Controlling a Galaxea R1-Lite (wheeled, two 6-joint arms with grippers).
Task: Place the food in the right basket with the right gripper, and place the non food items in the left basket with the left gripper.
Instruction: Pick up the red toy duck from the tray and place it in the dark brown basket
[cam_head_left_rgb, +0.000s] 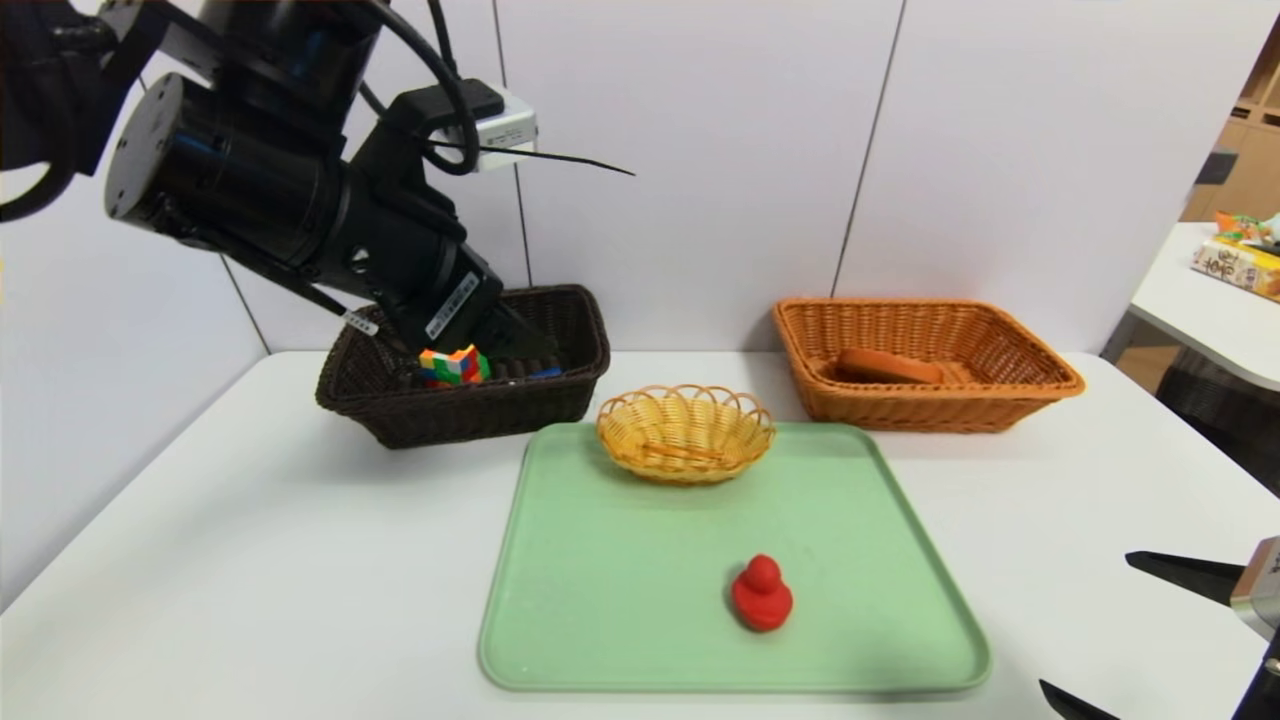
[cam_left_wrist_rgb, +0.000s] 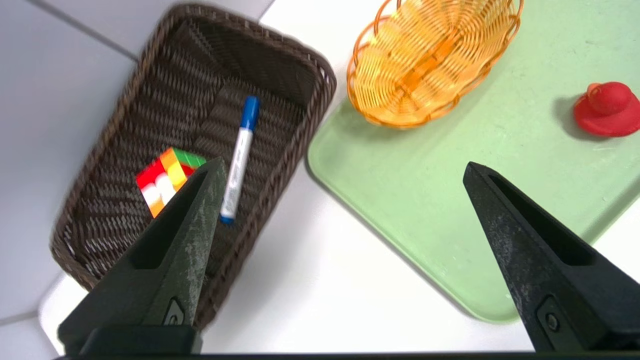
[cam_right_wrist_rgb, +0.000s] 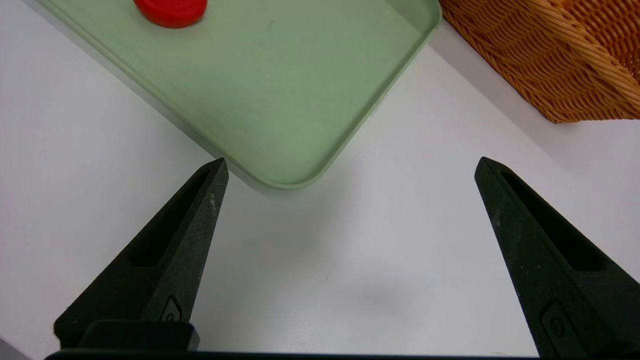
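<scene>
The puzzle cube and the white marker with a blue cap lie inside the dark brown left basket. My left gripper hangs open above that basket's tray-side rim and holds nothing. On the green tray sits the red duck. The bread slice rests in the orange right basket. My right gripper is open over bare table near the tray's front right corner.
A small round yellow basket stands at the tray's far edge, between the two big baskets. A second table with packets is off to the right. White walls close the back and the left side.
</scene>
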